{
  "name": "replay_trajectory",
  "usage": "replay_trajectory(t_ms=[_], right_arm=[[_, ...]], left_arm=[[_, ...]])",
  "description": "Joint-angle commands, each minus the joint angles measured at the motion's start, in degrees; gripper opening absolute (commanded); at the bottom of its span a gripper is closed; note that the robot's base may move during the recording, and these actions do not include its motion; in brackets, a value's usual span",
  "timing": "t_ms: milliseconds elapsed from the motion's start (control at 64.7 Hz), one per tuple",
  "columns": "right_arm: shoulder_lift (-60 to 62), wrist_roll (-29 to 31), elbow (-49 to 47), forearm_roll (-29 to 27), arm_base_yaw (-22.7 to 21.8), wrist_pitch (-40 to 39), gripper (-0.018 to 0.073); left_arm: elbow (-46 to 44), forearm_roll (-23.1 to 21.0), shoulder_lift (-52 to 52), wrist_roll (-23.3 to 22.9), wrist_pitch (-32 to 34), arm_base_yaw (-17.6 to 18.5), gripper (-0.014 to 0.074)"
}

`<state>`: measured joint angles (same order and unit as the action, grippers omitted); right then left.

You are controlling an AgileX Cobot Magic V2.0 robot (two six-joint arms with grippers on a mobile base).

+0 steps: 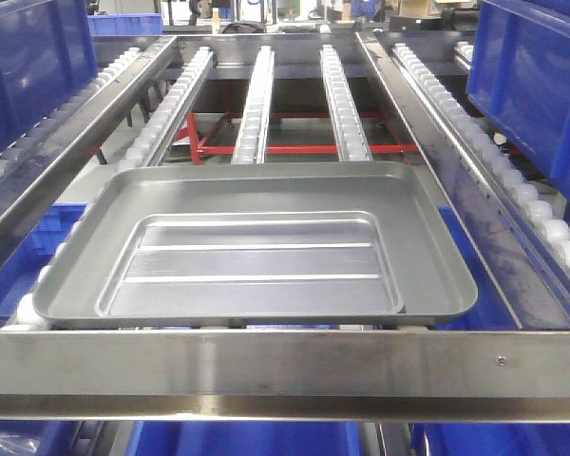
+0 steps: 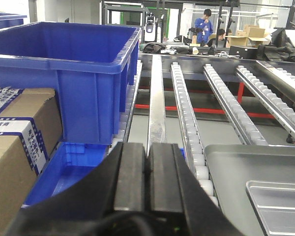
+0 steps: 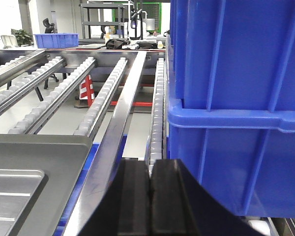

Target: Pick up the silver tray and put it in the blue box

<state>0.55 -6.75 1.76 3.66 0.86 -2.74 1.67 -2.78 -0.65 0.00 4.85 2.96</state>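
Grippers: neither shows in the front view. Silver tray lies flat on the roller rails, near edge just behind the front steel rail, long axis running left to right. Nothing in the tray.

Left wrist view: left gripper has its black pads pressed together, holding nothing. The tray's corner sits low and to this gripper's right, near. On its left stands the blue box, raised on the rollers; what shows of the inside looks bare, floor hidden. Below it are a cardboard carton and a lower blue bin, apparently empty.

Right wrist view: right gripper likewise pads together, empty. Tray edge lies low to its left; stacked blue crates rise close on its right, interiors hidden.

Judgement: the tray lies between the two arms, a short end facing each, neither clearly nearer. Each gripper would need to part its pads and move inward to a rim.
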Motion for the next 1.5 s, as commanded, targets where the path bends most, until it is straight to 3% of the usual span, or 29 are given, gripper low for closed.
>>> replay_trajectory(t_ms=[0,62,124,201,386,494,572,664,772,880,1004,1050,1189,1236,1359,1483], right_arm=[[1.2,0.4,-1.0,-0.1,0.2,-4.4,0.0049],[1.0,0.4,-4.4,-0.1,0.4,0.8,0.0049],[0.2,0.4,-9.0,-0.1,0.5,8.7,0.0049],[-2.5,0.4,-14.9,-0.1,0.5,16.5,0.0049],[-16.8,0.9,-28.6,-0.1,0.5,31.2,0.0049],[-27.8,0.9,-35.4,-0.1,0.5,43.0,0.0049],[-35.0,0.8,-37.7,-0.1,0.5,47.1,0.0049],[-41.9,0.8,-37.8,-0.1,0.5,47.3,0.0049],[-47.4,0.3,-38.0,-0.3,0.5,45.6,0.0049],[-52.5,-0.2,-39.1,-4.3,0.6,46.2,0.0050],[-57.4,-1.9,-40.8,-6.5,4.0,45.2,0.0059],[-59.0,-4.4,-42.0,-5.4,6.2,45.1,0.0060],[-65.0,-19.6,-46.2,4.4,15.0,43.6,0.0060],[-67.2,-23.1,-47.9,7.0,17.3,43.6,0.0060],[-75.5,-24.7,-53.5,6.1,22.8,43.1,0.0060],[-84.3,-24.6,-60.0,4.9,25.6,43.0,0.0060]], left_arm=[[-1.0,-0.2,-0.9,0.0,7.5,-0.3,-0.0104],[-4.1,0.4,-0.9,-0.4,6.9,-0.3,-0.0104],[-9.2,2.4,-0.3,-0.4,1.7,-0.3,-0.0104],[-16.3,2.0,1.9,-0.4,-7.3,-0.3,-0.0104],[-33.3,-5.1,15.0,-0.4,-36.5,-0.3,-0.0104],[-37.5,-6.0,24.4,-0.4,-45.5,-0.3,-0.0104],[-37.8,-7.0,30.2,-0.4,-46.0,-0.3,-0.0104],[-37.8,-10.6,36.1,-0.4,-46.0,-0.3,-0.0104],[-37.8,-11.0,42.1,-0.4,-41.8,-0.3,-0.0104],[-38.2,-13.9,48.9,-0.4,-40.7,-0.1,-0.0104],[-41.6,-13.2,54.0,-0.7,-42.6,6.7,-0.0097],[-42.9,-10.4,55.7,-4.3,-42.3,10.4,-0.0097],[-46.2,8.3,62.5,-27.7,-42.5,20.7,-0.0097],[-47.1,10.8,64.4,-31.5,-41.8,22.6,-0.0097],[-50.3,8.9,71.8,-32.5,-40.5,25.8,-0.0097],[-55.2,8.6,80.2,-32.5,-40.2,26.5,-0.0097]])
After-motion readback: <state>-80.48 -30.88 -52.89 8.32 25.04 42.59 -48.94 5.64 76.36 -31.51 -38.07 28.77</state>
